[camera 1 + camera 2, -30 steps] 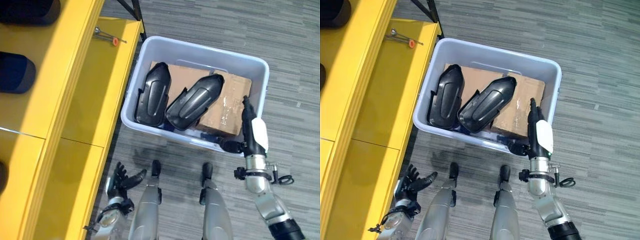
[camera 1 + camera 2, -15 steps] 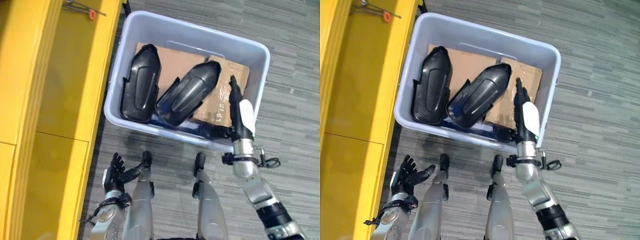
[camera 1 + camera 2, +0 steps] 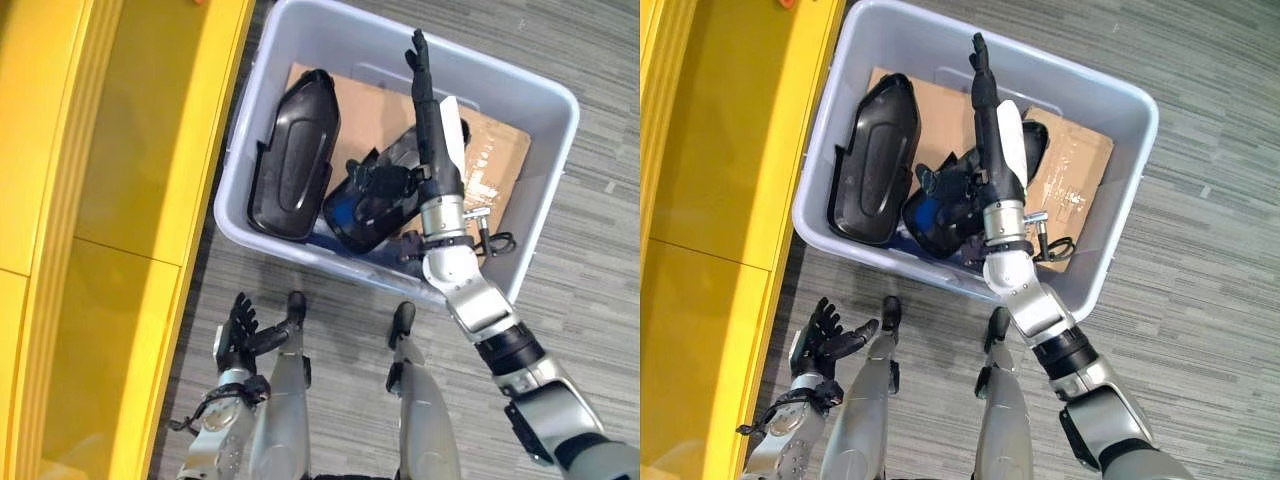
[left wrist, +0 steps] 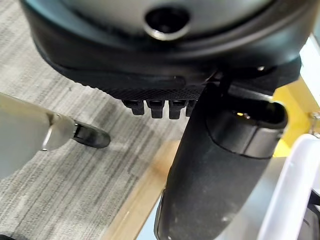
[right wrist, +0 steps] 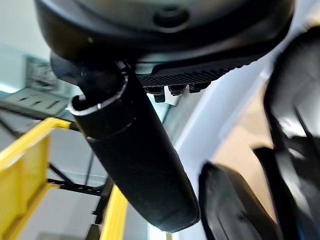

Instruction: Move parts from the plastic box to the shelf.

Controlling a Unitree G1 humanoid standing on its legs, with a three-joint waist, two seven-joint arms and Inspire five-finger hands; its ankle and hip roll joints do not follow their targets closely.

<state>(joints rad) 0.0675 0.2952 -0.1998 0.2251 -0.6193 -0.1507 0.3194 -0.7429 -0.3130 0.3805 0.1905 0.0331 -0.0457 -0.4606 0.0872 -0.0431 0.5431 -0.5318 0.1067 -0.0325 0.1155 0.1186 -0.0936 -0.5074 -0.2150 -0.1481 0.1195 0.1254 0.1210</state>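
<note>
while the yellow shelf (image 3: 120, 150) ran along my left, the pale plastic box (image 3: 530, 240) sat on the grey floor beside it. inside, on a cardboard sheet (image 3: 375, 105), i saw two black moulded parts: one (image 3: 295, 155) by the box's left wall, the other (image 3: 375, 195) under my right hand (image 3: 432, 130), whose fingers reached out straight, grasping nothing. my left hand (image 3: 237, 335) hung low, fingers spread, empty.

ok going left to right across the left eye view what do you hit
yellow shelf → box's left wall → left black part → right hand over the second black part → cardboard → box's right wall
</note>
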